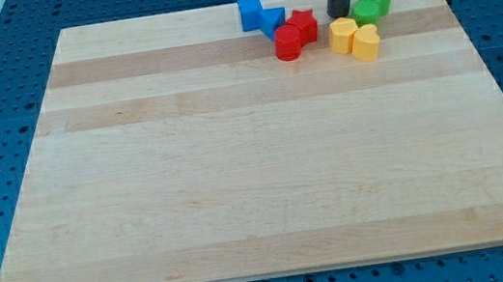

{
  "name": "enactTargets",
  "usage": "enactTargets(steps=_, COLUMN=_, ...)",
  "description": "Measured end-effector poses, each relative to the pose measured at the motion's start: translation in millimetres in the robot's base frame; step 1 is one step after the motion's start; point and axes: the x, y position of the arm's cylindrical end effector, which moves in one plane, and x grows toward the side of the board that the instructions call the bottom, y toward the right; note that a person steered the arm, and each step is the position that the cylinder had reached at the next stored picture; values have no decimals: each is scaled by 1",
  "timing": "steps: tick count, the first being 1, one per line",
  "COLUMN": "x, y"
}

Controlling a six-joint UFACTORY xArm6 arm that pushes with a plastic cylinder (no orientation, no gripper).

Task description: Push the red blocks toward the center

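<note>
Two red blocks lie near the view's top, right of middle: a red star-like block (pixel 303 25) and a red cylinder (pixel 288 44) touching it at its lower left. My tip (pixel 340 13) stands on the board just right of the red star block, with a small gap, between it and the green blocks. The dark rod rises out of the view's top.
Two blue blocks (pixel 259 14) lie left of the red ones. Two yellow blocks (pixel 355 38) lie below my tip, to the right. Two green blocks (pixel 371 2) lie right of my tip. The wooden board (pixel 254 160) rests on a blue perforated table.
</note>
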Motion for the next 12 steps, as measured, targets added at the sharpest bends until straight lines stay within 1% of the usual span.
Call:
enactTargets(steps=1, x=18, y=-30)
enactTargets(steps=2, x=69, y=-85)
enactTargets(steps=3, x=79, y=-83)
enactTargets(steps=4, x=58, y=-42)
enactTargets(steps=5, x=36, y=-55)
enactTargets(steps=6, x=43, y=-98)
enactTargets(steps=7, x=90, y=-124)
enactTargets(steps=8, x=120, y=-144)
enactTargets(steps=9, x=167, y=-91)
enactTargets(steps=10, x=195, y=39)
enactTargets(steps=11, x=168, y=83)
enactTargets(steps=12, x=126, y=130)
